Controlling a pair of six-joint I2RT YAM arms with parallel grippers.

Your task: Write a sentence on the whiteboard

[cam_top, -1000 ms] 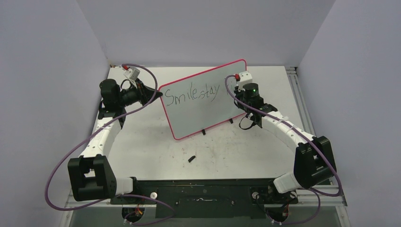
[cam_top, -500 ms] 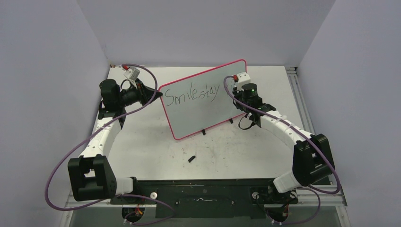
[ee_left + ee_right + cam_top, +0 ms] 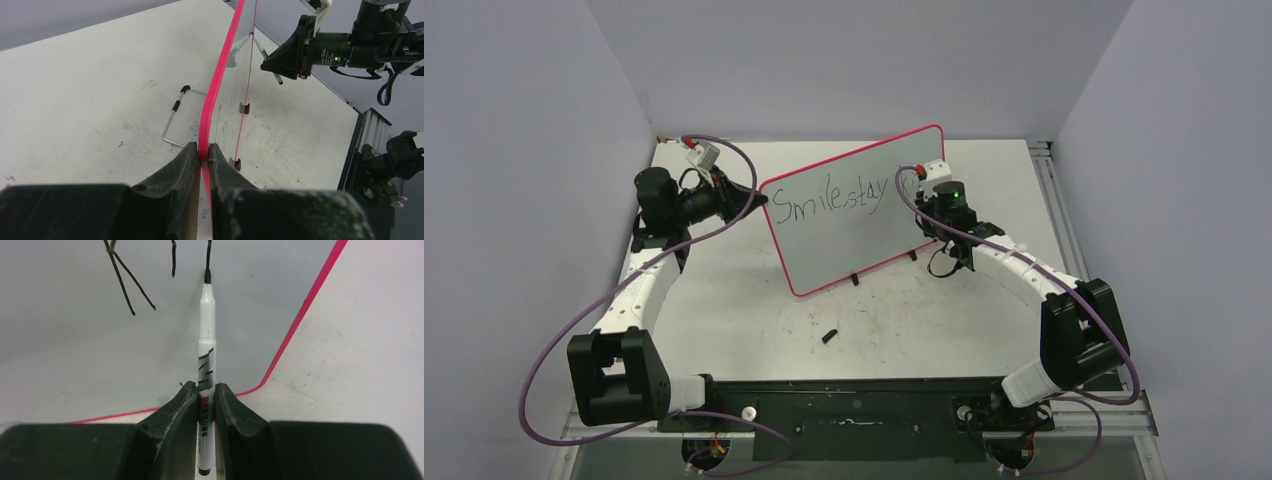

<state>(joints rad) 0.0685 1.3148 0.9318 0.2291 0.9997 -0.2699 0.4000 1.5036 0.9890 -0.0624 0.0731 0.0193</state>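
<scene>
one whiteboard (image 3: 844, 225), glossy, rounded corners, pink rim, propped up mid surface (image 3: 744, 300). left end effector (image 3: 203, 150) pinching its rim, right end effector (image 3: 206, 390) clamped on one white marker (image 3: 207, 335), tip on board. one small black bit (image 3: 829, 336) in front.

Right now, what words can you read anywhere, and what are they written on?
"Smilestay": handwritten in black with no clear gap between the words, on the whiteboard.
Print on the barrel of the marker: black marks and small red characters, too blurred to read.
After "stay" on the whiteboard, a next word starts with what looks like "Ki". Nothing else in the pictures shows readable text.
</scene>
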